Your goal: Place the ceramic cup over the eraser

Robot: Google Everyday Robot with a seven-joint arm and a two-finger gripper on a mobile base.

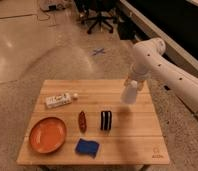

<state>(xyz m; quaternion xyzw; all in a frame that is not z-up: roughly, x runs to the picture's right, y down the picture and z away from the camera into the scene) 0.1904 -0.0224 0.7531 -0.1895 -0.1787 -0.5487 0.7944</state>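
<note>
The white ceramic cup (129, 93) hangs from my gripper (133, 83) at the right back part of the wooden table (142, 145), slightly tilted and well above the surface. The gripper is shut on the cup's top. The eraser (106, 120), a small upright black-and-white striped block, stands near the table's middle, in front of and to the left of the cup, apart from it.
An orange plate (47, 135) lies at the front left. A flat blue pad (86, 148) lies at the front middle. A small brown object (82, 120) lies left of the eraser. A white box (58, 100) lies at the back left. Office chairs stand behind the table.
</note>
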